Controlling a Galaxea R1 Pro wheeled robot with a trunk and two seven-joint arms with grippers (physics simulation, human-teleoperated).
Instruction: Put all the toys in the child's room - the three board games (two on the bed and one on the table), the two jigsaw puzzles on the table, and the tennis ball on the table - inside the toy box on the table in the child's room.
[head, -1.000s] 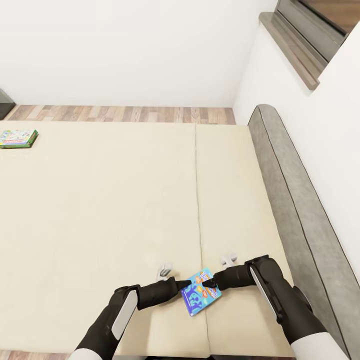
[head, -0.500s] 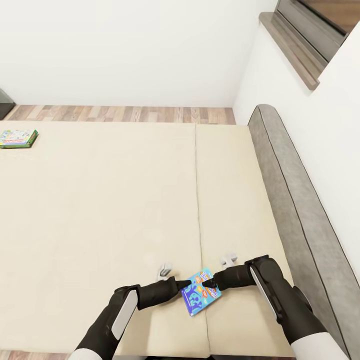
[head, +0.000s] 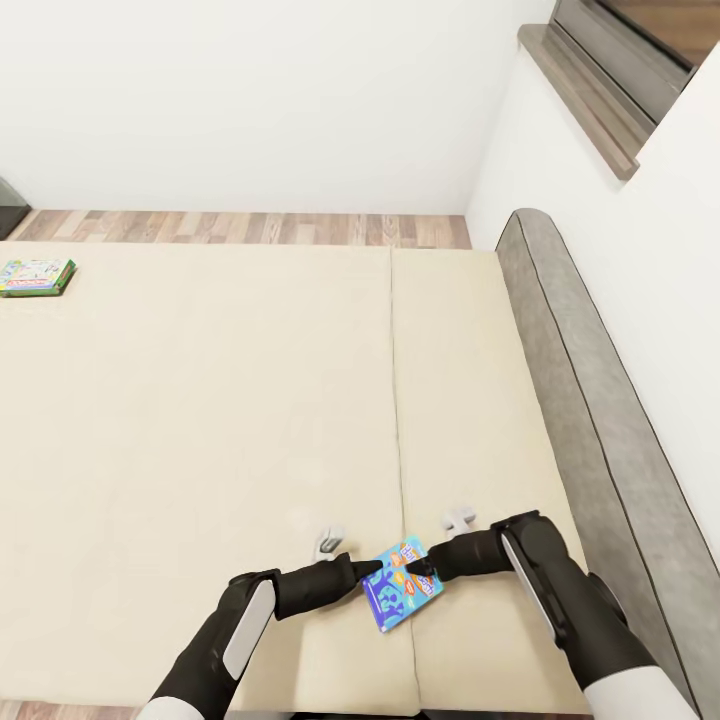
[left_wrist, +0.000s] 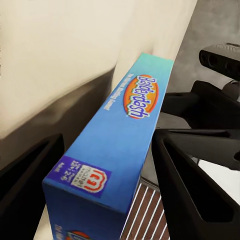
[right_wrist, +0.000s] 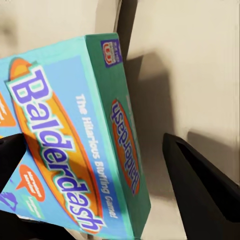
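White walls and a strip of wood plank floor (head: 240, 227) back a wide cream bed (head: 200, 430) split by 1 seam, with a grey padded headboard (head: 590, 400) along its right side. Both black arms reach in from the near edge of the bed, forearms angled inward so the 2 grippers meet over the seam.

Blue board game (head: 401, 583) (lettered "Balderdash") is held between them, tilted, above the mattress near the bed's front edge. Left gripper (head: 372, 572) comes at it from the left, right gripper (head: 420, 567) from the right, their tips very close together on the box.

Left wrist view: blue board game (left_wrist: 117, 145) runs edge-on between the 2 dark fingers (left_wrist: 195, 185), which sit spread on either side of it; contact with the pads is hard to judge, so I cannot tell if this one is clamped. The other arm's black parts show just beyond the box.

Right wrist view: 1 finger lies over the box's printed face, while the other finger (right_wrist: 200, 190) stands well clear of the box's side, so this gripper is parted, not clamped.

Far off at the bed's left edge lies a second board game (head: 36, 276), green-rimmed, flat on the mattress.
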